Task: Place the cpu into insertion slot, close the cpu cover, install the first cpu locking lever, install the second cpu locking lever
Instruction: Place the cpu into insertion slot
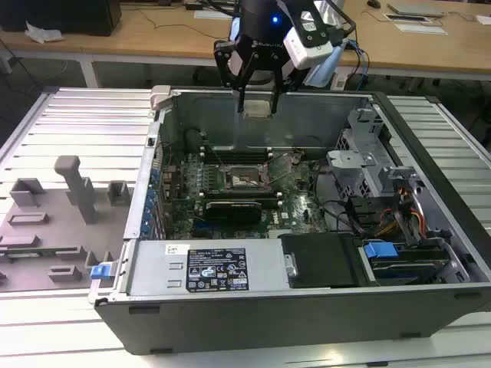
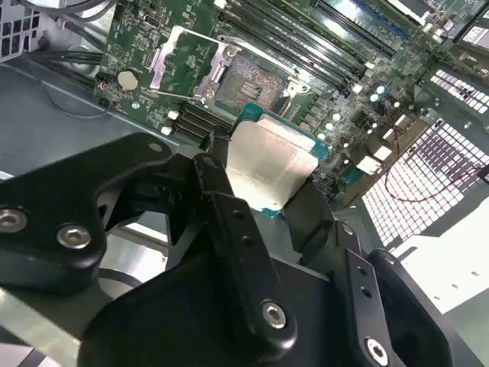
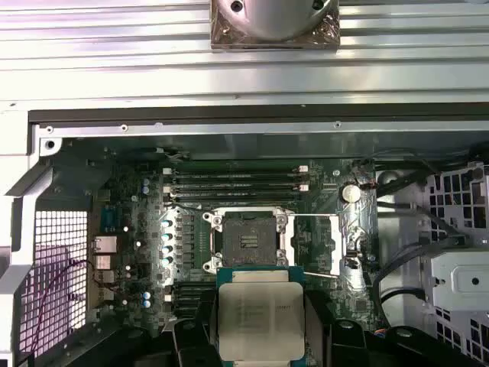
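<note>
Exterior view: the gripper (image 1: 257, 104) hangs above the open computer case (image 1: 322, 310), clamped on the cpu (image 1: 258, 109). Below, the insertion slot (image 3: 246, 241) sits bare, with the cpu cover (image 3: 315, 219) flipped open beside it. Nothing is seated yet, I reckon; only the pick is done.

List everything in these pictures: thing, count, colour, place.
case: one, dark grey, open, on the table.
table: one, pale grey slats, under the case.
motherboard: one, green, inside the case.
slot: one, dark centre with a silver rim, on the motherboard, empty.
cover: one, silver, swung open beside the slot.
fixture tray: one, grey, on the table at the exterior view's left.
desk: one, wooden, behind the table.
cpu: one, silver top, held over the case, not in the slot.
gripper: one, black, shut on the cpu.
</note>
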Robot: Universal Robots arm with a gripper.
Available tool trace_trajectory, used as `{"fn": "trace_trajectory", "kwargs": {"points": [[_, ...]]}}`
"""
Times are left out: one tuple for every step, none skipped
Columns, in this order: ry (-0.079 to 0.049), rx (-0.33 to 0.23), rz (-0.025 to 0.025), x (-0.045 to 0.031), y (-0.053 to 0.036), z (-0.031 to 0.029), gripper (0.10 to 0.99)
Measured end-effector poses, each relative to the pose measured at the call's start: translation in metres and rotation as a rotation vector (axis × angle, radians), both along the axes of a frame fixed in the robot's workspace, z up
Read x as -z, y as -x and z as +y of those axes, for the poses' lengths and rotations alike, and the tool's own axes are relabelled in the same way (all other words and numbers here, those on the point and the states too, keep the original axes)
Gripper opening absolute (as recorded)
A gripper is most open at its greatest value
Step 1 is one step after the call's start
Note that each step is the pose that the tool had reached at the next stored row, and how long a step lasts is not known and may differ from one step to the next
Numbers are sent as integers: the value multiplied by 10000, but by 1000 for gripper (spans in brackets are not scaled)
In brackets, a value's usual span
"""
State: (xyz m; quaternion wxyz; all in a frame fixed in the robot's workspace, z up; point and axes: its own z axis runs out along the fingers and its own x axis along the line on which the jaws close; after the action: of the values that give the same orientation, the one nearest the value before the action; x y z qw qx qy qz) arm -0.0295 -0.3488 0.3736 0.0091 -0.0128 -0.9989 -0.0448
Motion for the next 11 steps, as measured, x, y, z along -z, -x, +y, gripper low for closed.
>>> {"fn": "trace_trajectory", "kwargs": {"points": [[0,0,0,0,0,0,541],[0,0,0,0,0,0,541],[0,0,0,0,0,0,541],[0,0,0,0,0,0,541],[0,0,0,0,0,0,541],[0,0,0,0,0,0,541],[1,0,0,3,0,0,541],[0,0,0,10,0,0,541],[1,0,0,23,0,0,541],[0,0,-1,34,0,0,541],[0,-1,-3,62,0,0,541]]}}
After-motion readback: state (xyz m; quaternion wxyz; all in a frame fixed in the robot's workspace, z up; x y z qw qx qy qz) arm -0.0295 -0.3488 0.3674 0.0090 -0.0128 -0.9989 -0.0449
